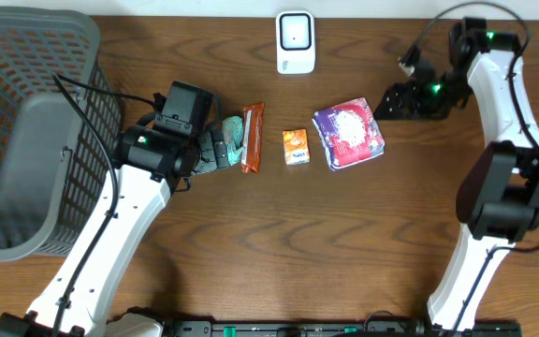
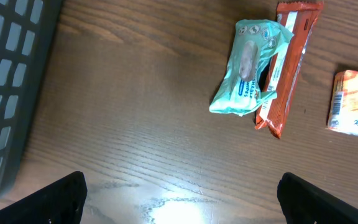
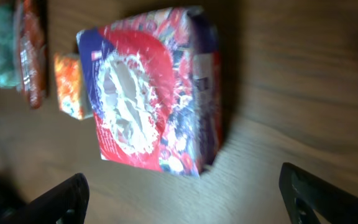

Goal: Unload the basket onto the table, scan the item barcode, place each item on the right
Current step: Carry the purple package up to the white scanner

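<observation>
Overhead: four packets (image 1: 348,134), one scanner (image 1: 295,42), one basket (image 1: 64,56); left gripper (image 1: 215,147), right gripper (image 1: 384,105) released

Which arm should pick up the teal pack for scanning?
Left. The left gripper hovers open right at the teal pack. The right gripper, also open, is farther off, beside the purple package.

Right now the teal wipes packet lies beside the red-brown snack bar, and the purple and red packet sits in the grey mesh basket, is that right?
Not quite. The purple and red packet is not in the grey mesh basket; it lies on the brown wooden table, as the overhead view shows. The teal wipes packet does lie beside the red-brown snack bar.
</observation>
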You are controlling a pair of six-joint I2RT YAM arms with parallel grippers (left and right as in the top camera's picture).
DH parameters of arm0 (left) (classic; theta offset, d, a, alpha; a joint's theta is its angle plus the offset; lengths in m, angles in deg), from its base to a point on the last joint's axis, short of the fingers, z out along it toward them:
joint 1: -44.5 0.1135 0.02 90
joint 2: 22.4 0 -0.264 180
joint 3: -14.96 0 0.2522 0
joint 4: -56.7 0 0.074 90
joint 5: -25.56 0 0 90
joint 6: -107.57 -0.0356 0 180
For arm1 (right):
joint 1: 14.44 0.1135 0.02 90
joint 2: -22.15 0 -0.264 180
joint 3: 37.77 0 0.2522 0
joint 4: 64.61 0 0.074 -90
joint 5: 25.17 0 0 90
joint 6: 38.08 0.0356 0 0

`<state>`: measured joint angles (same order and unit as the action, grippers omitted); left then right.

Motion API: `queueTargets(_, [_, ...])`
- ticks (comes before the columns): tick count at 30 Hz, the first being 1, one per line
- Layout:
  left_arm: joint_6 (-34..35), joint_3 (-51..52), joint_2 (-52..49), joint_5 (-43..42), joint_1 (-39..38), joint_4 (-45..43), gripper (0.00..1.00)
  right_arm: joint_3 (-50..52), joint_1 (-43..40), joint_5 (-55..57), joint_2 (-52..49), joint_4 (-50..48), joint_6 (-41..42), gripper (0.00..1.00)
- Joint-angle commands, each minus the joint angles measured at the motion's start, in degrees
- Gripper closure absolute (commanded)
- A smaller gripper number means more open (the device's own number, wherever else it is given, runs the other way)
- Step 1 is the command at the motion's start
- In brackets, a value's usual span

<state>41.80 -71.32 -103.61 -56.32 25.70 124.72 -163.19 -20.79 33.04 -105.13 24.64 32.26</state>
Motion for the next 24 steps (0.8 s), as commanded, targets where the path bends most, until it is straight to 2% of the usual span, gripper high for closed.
queueTargets(1, [0.7, -0.6, 0.0, 0.9, 0.1, 0.3, 0.02, 5.1, -0.2, -15.1, -4.2, -2.9, -6.6, 0.07])
queueTargets(3, [0.8, -0.6, 0.0, 0.9, 0.1, 0.3, 0.02, 7.5, 0.5, -16.7, -6.6, -5.5, -6.5, 0.11])
queueTargets(7, [0.7, -0.6, 0.0, 0.9, 0.1, 0.3, 0.02, 9.8, 2.8, -16.8, -12.1, -7.5, -4.0, 0.39])
queueTargets(10, [0.7, -0.6, 0.0, 0.9, 0.1, 0.3, 0.02, 9.8, 4.6, -16.8, -14.5, -7.1, -3.0, 0.71])
queueTargets(12, [0.7, -0.6, 0.0, 0.9, 0.1, 0.3, 0.02, 9.6, 5.5, -16.8, -14.3, -7.4, -0.8, 0.97])
queueTargets(19, [0.7, -0.6, 0.0, 0.9, 0.1, 0.3, 0.02, 3.5, 6.0, -16.4, -6.4, -9.4, 9.6, 0.99])
queueTargets(22, [0.7, -0.6, 0.0, 0.9, 0.1, 0.3, 0.02, 0.9, 6.3, -16.4, -1.1, -14.7, 17.8, 0.99])
queueTargets(24, [0.7, -0.6, 0.0, 0.9, 0.1, 0.3, 0.02, 0.3, 6.8, -16.4, 2.7, -21.6, 24.2, 0.99])
